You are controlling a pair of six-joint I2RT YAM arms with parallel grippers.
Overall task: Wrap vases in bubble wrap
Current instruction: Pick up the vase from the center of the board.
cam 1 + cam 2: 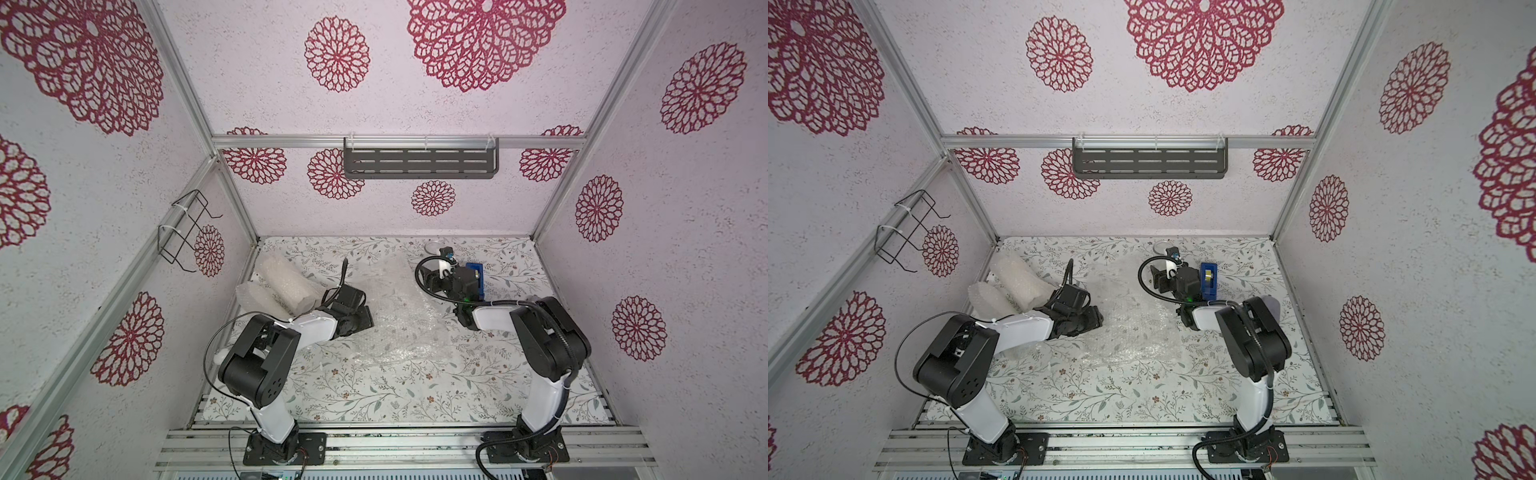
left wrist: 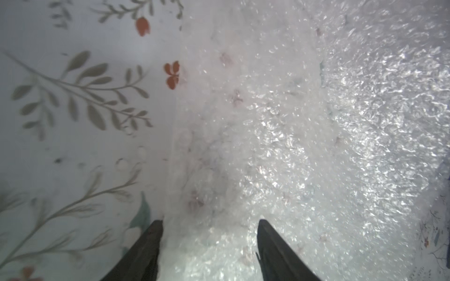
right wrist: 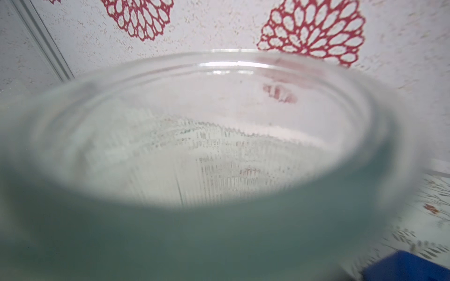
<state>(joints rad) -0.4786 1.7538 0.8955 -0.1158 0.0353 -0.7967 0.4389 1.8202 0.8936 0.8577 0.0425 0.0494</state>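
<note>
Looks like a robot lab test cell, not anybody's home: it's a box of aluminium frame (image 1: 399, 142) with flowery wallpaper panels (image 1: 249, 83) stuck on as walls. A left arm (image 1: 266, 357) and right arm (image 1: 548, 345) are bolted to a metal rail (image 1: 395, 446) in front of a table (image 1: 374, 399) with a leafy printed cover.

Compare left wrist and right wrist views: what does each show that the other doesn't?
Left wrist only: translucent crinkly bubble wrap sheet, left hand partly open at its edge. Right wrist only: clear ribbed glass vase filling the frame, blue plastic tape dispenser corner, red-flowered wall. Both: floral-print table cover.
</note>
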